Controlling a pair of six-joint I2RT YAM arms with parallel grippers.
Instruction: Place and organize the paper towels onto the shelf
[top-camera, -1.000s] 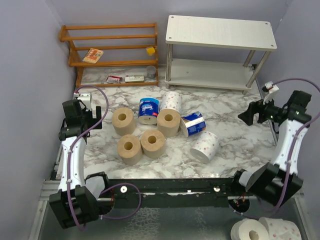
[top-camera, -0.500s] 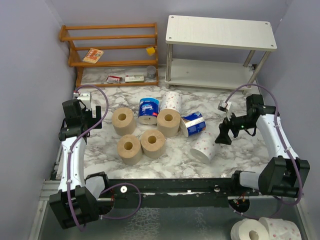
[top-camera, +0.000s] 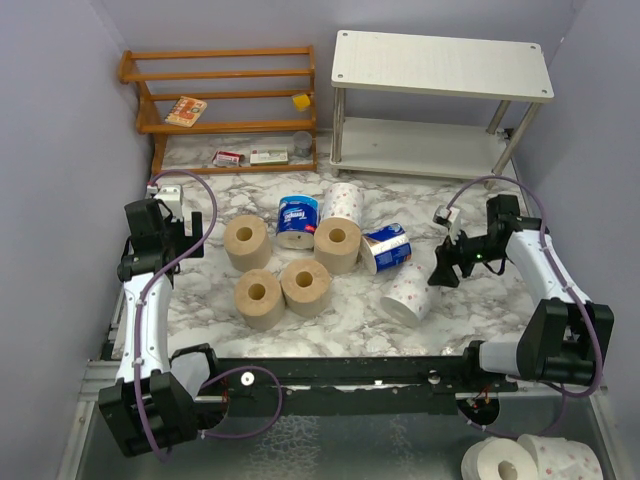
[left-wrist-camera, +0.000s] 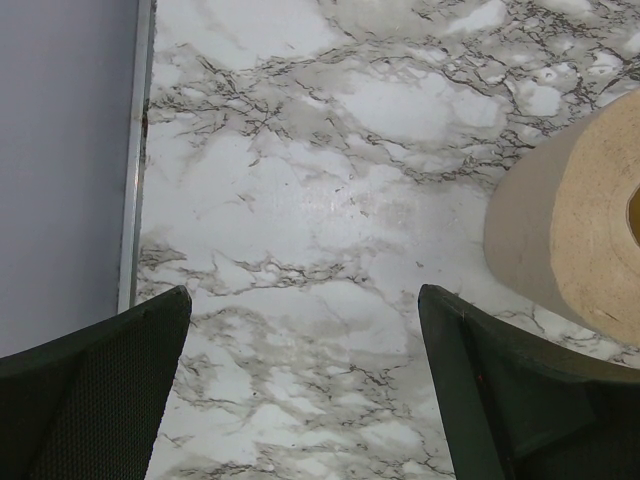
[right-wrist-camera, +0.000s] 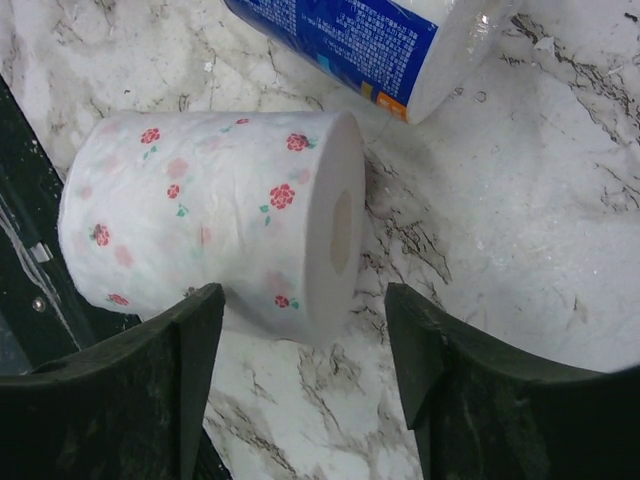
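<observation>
My right claw (right-wrist-camera: 302, 300) hovers, jaws spread and empty, over a white rose-dotted paper towel roll (right-wrist-camera: 210, 220). The roll lies on its side on the marble tabletop (right-wrist-camera: 520, 200), just beside a blue-wrapped roll (right-wrist-camera: 350, 40). The shelf (top-camera: 440, 65) stands well apart. My judgement: one finger sits above the roll's body, so descending could shove it rolling toward the near edge. My left claw (left-wrist-camera: 300, 310) is spread too.

Orange-brown wooden rack (top-camera: 240, 126) (small packets (top-camera: 268, 156) on it) on marble tabletop (top-camera: 200, 300)
</observation>
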